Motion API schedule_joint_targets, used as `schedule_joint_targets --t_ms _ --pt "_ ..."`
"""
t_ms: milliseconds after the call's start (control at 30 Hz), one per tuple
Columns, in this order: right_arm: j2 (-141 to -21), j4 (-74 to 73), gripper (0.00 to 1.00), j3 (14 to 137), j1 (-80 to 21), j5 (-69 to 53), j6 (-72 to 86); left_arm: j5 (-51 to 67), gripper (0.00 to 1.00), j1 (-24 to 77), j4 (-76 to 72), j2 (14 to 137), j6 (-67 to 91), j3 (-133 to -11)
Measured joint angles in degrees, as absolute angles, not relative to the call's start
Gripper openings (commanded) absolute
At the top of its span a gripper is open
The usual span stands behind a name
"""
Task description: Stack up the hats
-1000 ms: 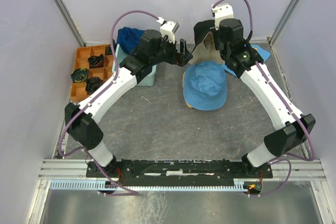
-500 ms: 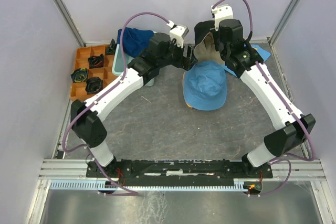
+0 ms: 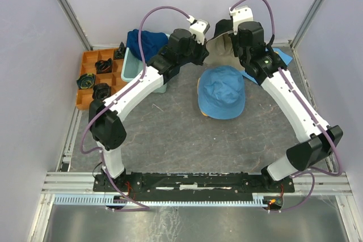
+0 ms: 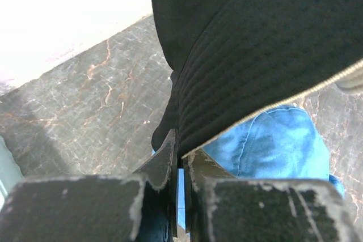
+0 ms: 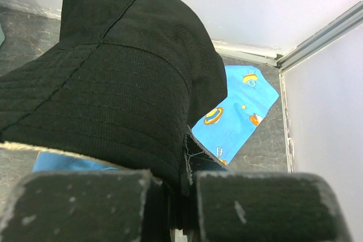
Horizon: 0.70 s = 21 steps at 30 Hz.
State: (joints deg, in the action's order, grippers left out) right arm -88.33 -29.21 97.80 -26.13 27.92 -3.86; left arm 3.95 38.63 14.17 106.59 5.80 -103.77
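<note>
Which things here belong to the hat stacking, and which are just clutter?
Job: black hat, pinched by left fingers and right fingers; blue hat; yellow hat under it; navy hat in the tub.
Clutter: printed cloth; orange tray; tub.

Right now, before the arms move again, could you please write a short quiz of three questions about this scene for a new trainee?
1. True or false: the black hat lies flat on the table.
2. What colour is the crown-up hat between the arms? A dark navy; B light blue; C black.
3. Fill in: the left gripper and the right gripper are both shut on the black hat's ____.

Key: 1 false, as both grippers hold it up; 2 B; 3 brim.
</note>
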Motion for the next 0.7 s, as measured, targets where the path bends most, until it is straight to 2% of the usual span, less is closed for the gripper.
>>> schedule_joint_targets --t_ms 167,433,700 --pt "-85.2 -30.2 0.0 96.1 -26.2 27.4 -3.9 2.7 0.03 38.7 13.6 105.7 4.9 -103.3" --pt "-77.8 -31.4 0.0 87.4 -26.7 24.9 -3.6 2.5 0.03 40.1 8.1 95.0 3.3 -88.8" --pt "-72.9 -33.8 0.0 79.3 -29.8 21.8 -2.6 2.4 0.03 40.2 4.0 91.5 2.1 -79.0"
